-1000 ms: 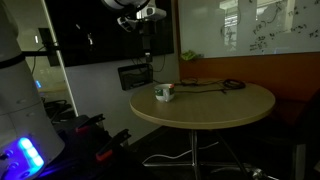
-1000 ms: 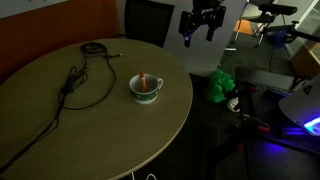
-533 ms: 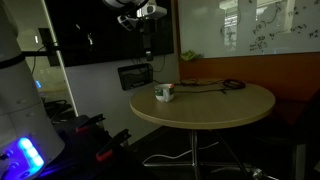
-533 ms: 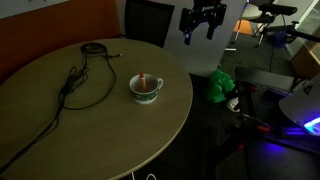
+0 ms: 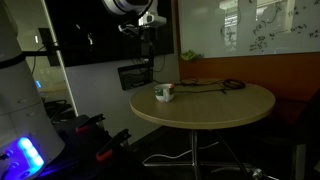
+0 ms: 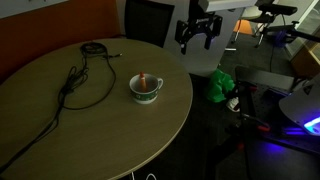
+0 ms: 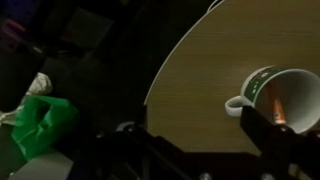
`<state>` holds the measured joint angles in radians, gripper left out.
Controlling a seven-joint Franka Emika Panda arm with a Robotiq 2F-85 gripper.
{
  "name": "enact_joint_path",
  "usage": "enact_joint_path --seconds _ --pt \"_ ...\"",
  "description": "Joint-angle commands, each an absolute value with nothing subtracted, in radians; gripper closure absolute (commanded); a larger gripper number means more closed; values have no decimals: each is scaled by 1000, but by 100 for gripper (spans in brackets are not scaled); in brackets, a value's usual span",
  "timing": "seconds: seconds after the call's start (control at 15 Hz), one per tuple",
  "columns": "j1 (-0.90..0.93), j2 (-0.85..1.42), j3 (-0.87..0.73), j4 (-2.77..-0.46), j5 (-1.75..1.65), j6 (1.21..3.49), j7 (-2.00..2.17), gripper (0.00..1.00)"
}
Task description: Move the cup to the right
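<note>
End effector lower; cup partly off-frame

One cup, one black cable, one round table, one gripper.

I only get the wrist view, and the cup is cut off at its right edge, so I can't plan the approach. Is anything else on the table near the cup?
Observer: Yes. A black coiled cable lies on the round wooden table, apart from the cup, on the side away from the gripper.
Operator: Is the gripper over the cup?
Observer: No. In an exterior view the gripper hangs high near the table's edge, off to one side of the cup.
Operator: Fingers open?
Observer: Yes, the fingers stand apart with nothing between them.
</note>
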<state>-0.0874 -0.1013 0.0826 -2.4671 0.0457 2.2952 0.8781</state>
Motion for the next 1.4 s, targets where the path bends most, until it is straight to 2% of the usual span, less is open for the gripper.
enact_joint_path --seconds 0.0,0.27,0.73,0.8,0.87,1.33 --pt "-53 31 73 -2418 66 2406 1064 0" --pt "15 202 44 -2351 46 2538 1211 0" --pt "151 404 -35 -2207 38 2568 1322 0" --pt "168 421 -50 -2191 33 2564 1338 16" --pt "179 434 -60 -2179 32 2555 1343 28" --pt "189 457 -77 -2164 52 2555 1313 81"
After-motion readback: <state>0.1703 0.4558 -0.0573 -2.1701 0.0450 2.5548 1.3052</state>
